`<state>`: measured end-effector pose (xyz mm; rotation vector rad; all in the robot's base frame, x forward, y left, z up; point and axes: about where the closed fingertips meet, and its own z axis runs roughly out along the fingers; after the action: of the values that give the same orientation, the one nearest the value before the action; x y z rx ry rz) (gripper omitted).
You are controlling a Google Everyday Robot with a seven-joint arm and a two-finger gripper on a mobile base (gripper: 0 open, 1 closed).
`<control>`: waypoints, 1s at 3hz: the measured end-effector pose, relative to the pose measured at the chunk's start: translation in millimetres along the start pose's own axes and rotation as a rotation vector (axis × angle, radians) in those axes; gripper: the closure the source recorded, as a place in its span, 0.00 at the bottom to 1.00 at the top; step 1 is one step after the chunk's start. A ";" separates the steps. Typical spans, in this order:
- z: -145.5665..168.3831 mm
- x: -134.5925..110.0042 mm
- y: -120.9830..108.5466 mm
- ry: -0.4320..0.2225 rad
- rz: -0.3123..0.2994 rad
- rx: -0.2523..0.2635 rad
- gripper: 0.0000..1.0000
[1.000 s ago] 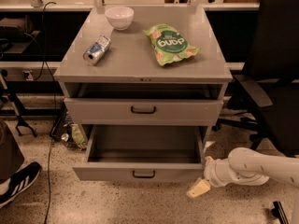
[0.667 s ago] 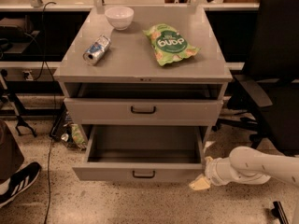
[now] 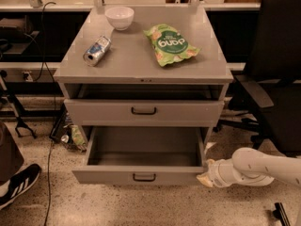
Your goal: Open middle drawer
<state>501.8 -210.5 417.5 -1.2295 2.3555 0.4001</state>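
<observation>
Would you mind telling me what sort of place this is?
Probably an office or lab workspace: a grey drawer cabinet, a black office chair beside it, and trailing cables. The gripper sits low beside the cabinet, near the chair.

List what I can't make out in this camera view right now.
Below the middle drawer: hidden by its pulled-out box.
Upper drawer inside: shadowed under the cabinet top.
Gripper at the middle drawer's right front corner: contact unclear.
Arm: cut off by the right edge.
</observation>
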 end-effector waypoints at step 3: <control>-0.6 -0.3 0.1 0.000 0.000 0.000 0.26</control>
<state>501.7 -210.4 418.2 -1.2295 2.3556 0.4002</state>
